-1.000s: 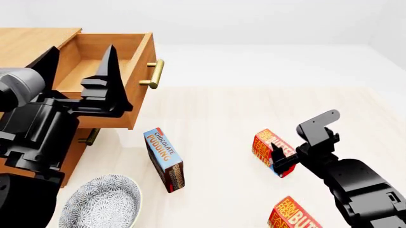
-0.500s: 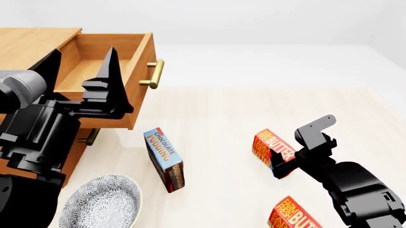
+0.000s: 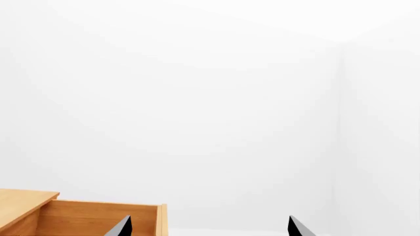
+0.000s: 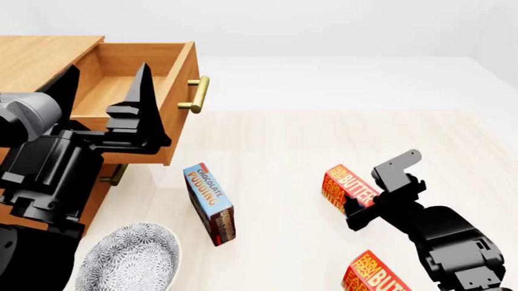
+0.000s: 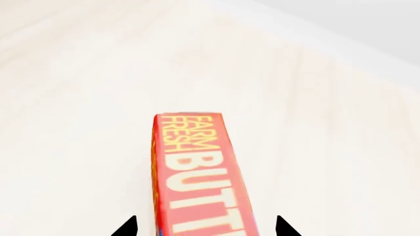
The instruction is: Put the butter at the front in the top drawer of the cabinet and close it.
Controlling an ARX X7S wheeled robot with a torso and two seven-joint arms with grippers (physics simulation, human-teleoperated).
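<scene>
A red-orange butter carton stands on the pale floor at the right of the head view. My right gripper is open around its near end. In the right wrist view the carton lies between the two black fingertips with a gap on each side. The cabinet stands at the left with its top drawer pulled out, and nothing shows inside it. My left gripper hangs open in front of the drawer, holding nothing.
A second identical butter carton lies at the bottom edge, beside my right arm. A chocolate pudding box stands in the middle. A patterned bowl sits at the bottom left. The lower drawer's brass handle shows behind my left arm.
My right gripper has slid lower and leftward along the butter carton, so its fingers now straddle more of it. The left arm has barely moved.
</scene>
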